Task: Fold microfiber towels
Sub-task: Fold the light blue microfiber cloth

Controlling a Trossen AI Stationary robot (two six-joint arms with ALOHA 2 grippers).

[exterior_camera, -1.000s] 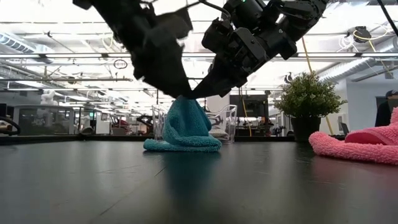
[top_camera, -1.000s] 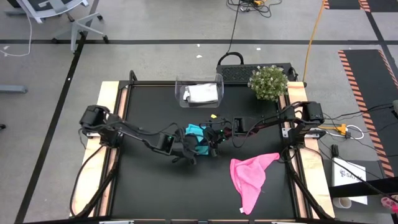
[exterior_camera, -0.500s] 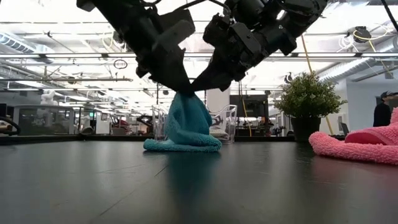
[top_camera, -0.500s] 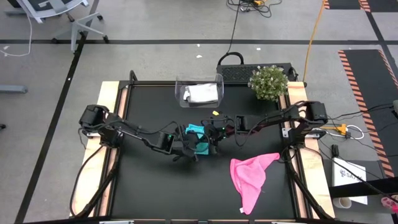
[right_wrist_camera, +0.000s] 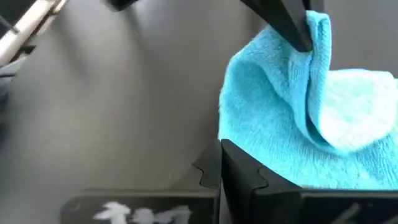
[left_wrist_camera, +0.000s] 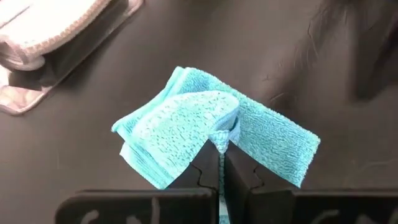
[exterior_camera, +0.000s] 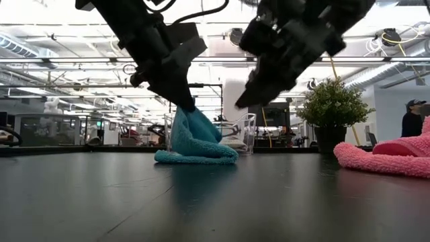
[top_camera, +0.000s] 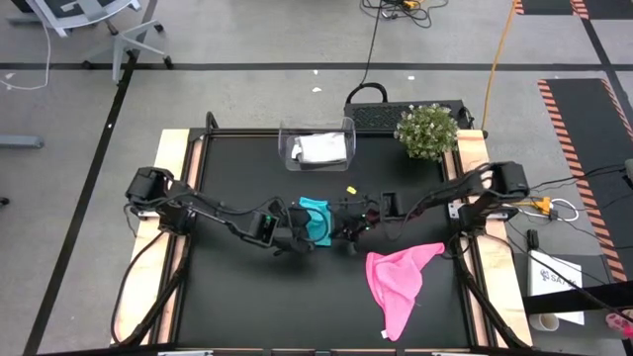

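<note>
Low view first, working from the front of the table back. The black table [exterior_camera: 215, 202] has a lot of bare surface up front, and the pink towel [exterior_camera: 383, 158] sits off to the side in a loose heap. From above, that pink towel is spread out crooked near the right front, so I'd say it's not folded at all.

Further back, mid-table, is the teal towel [exterior_camera: 195, 144]. The left gripper [left_wrist_camera: 221, 163] has its fingers pressed together on a pinch of that towel, lifting one part into a peak while the rest sits bunched on the table. The right gripper [exterior_camera: 243, 102] hangs just beside it with its fingers pressed together on nothing; it looks clear of the cloth.

Furthest back, the clear bin [top_camera: 316, 146] holds the grey-white towel [top_camera: 322, 148], which looks like a tidy folded stack.

So my read is one towel done and put away, the teal one partly folded but messy, and the pink one waiting. Roughly a third through, maybe a bit more.
</note>
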